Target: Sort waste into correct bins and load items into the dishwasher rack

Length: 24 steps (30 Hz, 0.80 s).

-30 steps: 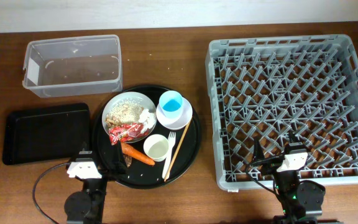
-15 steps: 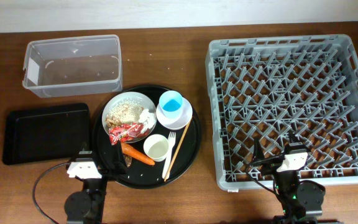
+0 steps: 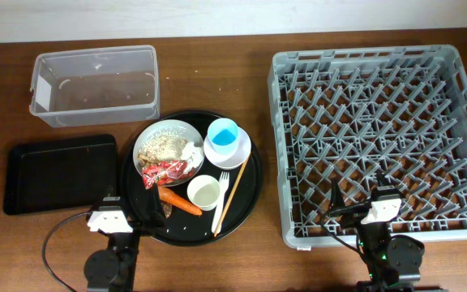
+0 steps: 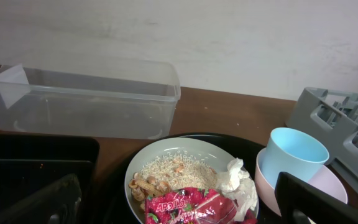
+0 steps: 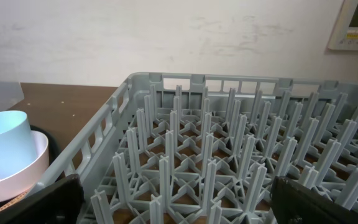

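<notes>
A pale grey plate-bowl (image 3: 167, 150) on the round black tray holds food scraps (image 4: 173, 169), a red wrapper (image 3: 164, 171) and a white tissue (image 4: 238, 183). An orange carrot (image 3: 179, 200) and a brown morsel (image 3: 167, 212) lie in front of it. A blue cup (image 3: 223, 134) stands in a white bowl (image 3: 237, 152). A cream cup (image 3: 203, 192), fork (image 3: 223, 188) and chopsticks (image 3: 232, 195) lie nearby. The grey rack (image 3: 383, 142) is at the right. My left gripper (image 3: 108, 217) (image 4: 179, 208) is open before the plate-bowl. My right gripper (image 3: 378, 209) (image 5: 176, 205) is open over the rack's front edge.
A clear tub (image 3: 96, 85) stands at the back left and a shallow black rectangular tray (image 3: 59, 172) lies in front of it. The round black tray (image 3: 250, 191) sits between them and the rack. A wall runs behind the table.
</notes>
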{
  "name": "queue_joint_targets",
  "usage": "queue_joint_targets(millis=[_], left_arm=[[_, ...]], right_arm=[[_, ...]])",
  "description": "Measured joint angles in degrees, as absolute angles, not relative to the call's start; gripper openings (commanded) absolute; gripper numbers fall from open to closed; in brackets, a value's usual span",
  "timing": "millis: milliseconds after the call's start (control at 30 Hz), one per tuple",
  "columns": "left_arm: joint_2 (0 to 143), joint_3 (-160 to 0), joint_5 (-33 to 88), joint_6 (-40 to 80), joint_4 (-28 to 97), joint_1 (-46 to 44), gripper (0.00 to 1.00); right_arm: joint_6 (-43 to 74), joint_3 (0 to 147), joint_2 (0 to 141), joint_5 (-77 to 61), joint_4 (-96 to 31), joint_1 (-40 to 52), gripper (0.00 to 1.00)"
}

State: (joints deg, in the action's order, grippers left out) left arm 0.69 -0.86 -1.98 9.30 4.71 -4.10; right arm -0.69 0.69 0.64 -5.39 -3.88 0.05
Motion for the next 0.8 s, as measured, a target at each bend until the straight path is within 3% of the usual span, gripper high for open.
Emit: queue_joint_targets(millis=[433, 633, 800], left_arm=[[0.89, -0.86, -1.15, 9.3, 4.91, -4.1, 0.99], [13.85, -9.96, 0.27, 9.3, 17.5, -4.1, 0.99], [34.06, -32.03, 0.86, 9.28, 31.7, -4.1, 0.99]], right_arm=[[3.09, 0.73, 0.73, -5.67, -4.19, 0.05, 0.99], [5.89, 11.18, 8.43, -7.81, -20.53, 0.05, 0.99], [6.04, 30.63, 23.94, -9.13, -37.56, 0.05, 0.99]])
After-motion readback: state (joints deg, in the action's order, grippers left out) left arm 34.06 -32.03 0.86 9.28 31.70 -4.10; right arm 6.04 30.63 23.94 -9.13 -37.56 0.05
